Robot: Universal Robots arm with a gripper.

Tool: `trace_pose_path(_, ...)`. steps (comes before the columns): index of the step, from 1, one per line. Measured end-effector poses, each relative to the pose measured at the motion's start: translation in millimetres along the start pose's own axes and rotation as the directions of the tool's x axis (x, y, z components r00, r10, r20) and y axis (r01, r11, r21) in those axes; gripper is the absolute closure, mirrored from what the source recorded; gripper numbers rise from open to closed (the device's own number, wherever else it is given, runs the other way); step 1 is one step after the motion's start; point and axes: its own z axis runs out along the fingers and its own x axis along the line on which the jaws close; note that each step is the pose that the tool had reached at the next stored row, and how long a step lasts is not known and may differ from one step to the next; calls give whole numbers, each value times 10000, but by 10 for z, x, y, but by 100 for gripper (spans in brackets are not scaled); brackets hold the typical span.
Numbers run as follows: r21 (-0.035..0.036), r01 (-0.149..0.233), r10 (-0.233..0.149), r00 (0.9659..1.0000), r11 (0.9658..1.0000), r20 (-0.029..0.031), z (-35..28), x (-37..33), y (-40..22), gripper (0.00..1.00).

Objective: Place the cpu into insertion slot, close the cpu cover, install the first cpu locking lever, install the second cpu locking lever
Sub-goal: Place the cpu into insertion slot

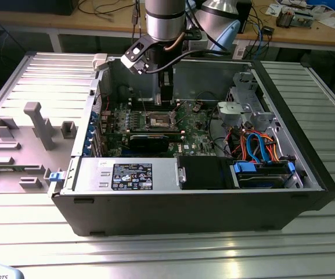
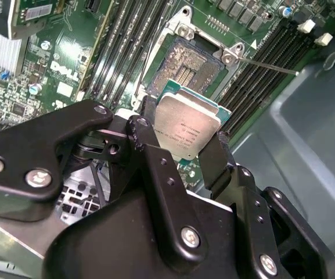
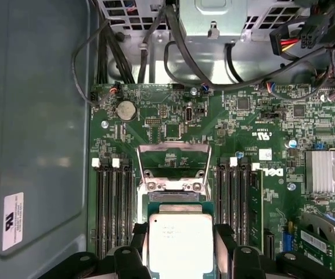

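The cpu [image 2: 187,129], a small square chip with a silver top, is clamped between the black fingers [image 2: 147,125] of my gripper [image 2: 182,132]. It hangs tilted just above the insertion slot [image 2: 186,65], whose dark pin field lies uncovered. In the first wrist view the cpu [image 3: 179,241] sits in the gripper [image 3: 180,232] in front of the raised cpu cover [image 3: 173,186], with green board showing through its window. A thin locking lever [image 2: 269,65] sticks out sideways from the socket corner. In the exterior view the gripper [image 1: 164,97] hovers over the insertion slot [image 1: 158,121].
The open black computer case [image 1: 213,203] lies on a ribbed metal table. Black memory slots [image 3: 112,209] flank the socket on both sides. A long black card [image 1: 150,139], a drive cage [image 1: 242,104] and orange and blue cables [image 1: 260,148] crowd the case. A grey fixture [image 1: 36,125] stands at the exterior view's left.
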Motion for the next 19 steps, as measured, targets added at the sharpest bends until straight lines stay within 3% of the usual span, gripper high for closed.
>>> trace_pose_path(2,0,2,-2,10000,10000,-2,30,-1,-5,46)
trace_pose_path(17,-1,0,0,10000,10000,-4,37,-1,-6,46)
trace_pose_path(18,-2,-1,1,10000,10000,-30,38,-1,-6,46)
trace_pose_path(19,-3,-5,5,10000,10000,-100,38,-1,-6,46)
